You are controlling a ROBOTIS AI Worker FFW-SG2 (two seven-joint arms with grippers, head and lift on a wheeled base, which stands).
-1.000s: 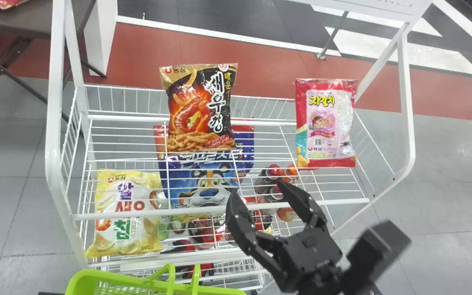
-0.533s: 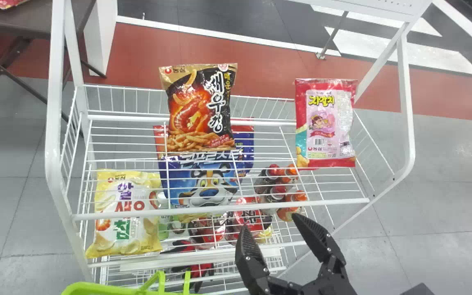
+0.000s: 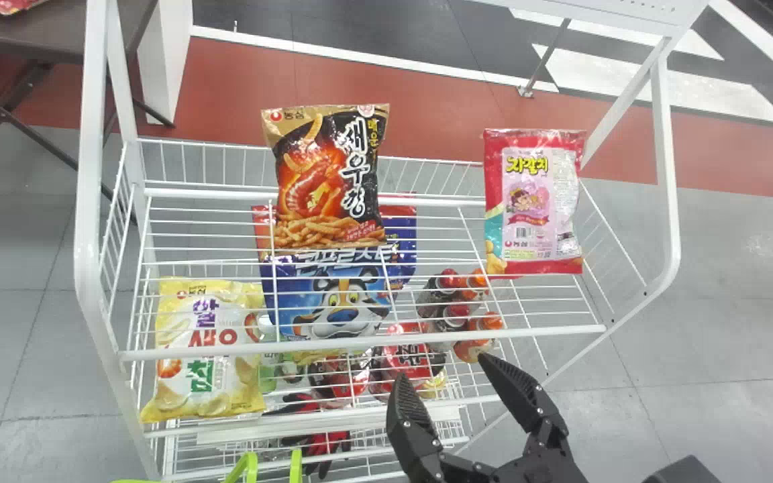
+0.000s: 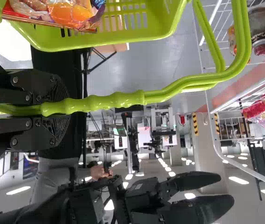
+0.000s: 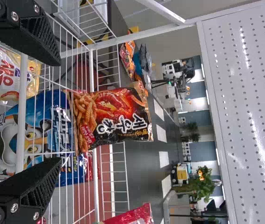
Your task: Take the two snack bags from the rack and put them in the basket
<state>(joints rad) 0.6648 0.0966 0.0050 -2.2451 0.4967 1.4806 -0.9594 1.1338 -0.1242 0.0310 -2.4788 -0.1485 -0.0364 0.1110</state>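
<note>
A wide gap lies between the black snack bag (image 3: 329, 178) and the red-and-pink snack bag (image 3: 534, 201), with more room left of the black one. The rack's near rail (image 3: 527, 333) stands between the right tool (image 3: 440, 369) and both bags. White uprights (image 3: 91, 168) bound left and right; wire mesh blocks the way down.

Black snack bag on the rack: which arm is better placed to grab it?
Probably right: the open right gripper faces the black snack bag, while the left gripper holds the green basket handle.
</note>
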